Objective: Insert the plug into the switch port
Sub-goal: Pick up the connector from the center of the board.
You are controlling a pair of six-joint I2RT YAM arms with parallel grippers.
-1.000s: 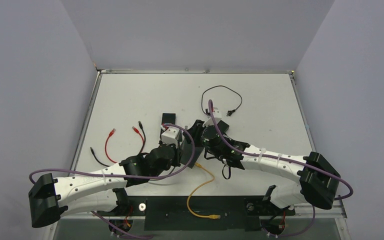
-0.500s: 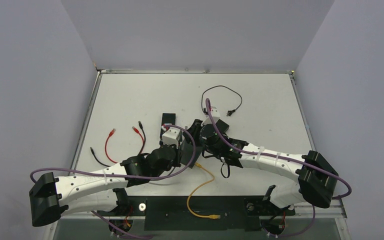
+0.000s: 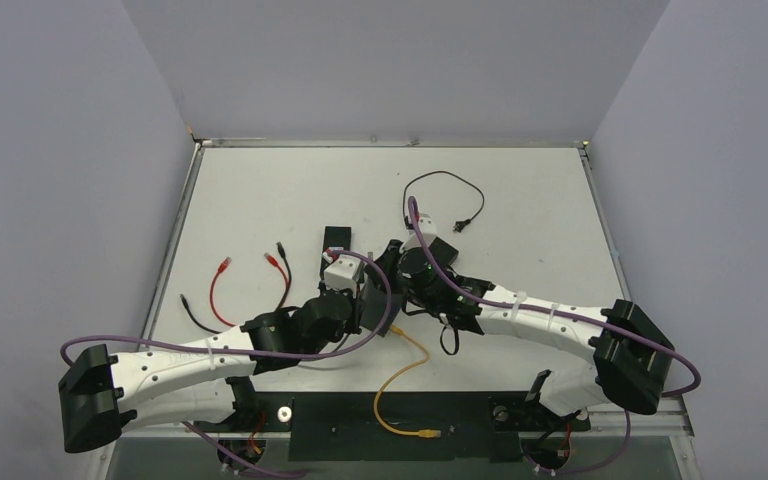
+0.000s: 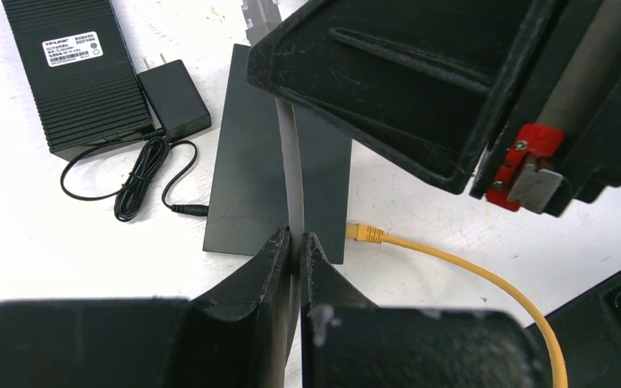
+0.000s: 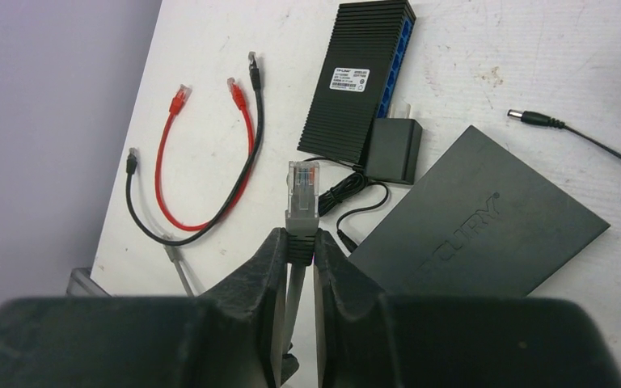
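Top external: white table (image 3: 520, 190) enclosed by pale lavender walls (image 3: 70, 150).

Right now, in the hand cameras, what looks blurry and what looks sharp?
Left wrist view: left fingers blur up close; the grey cable they pinch and the yellow cable look crisp. Right wrist view: right fingers fuzzy, grey plug and black switch sharp.

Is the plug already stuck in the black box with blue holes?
No, the plug sits pinched in the right claw, away from that box.
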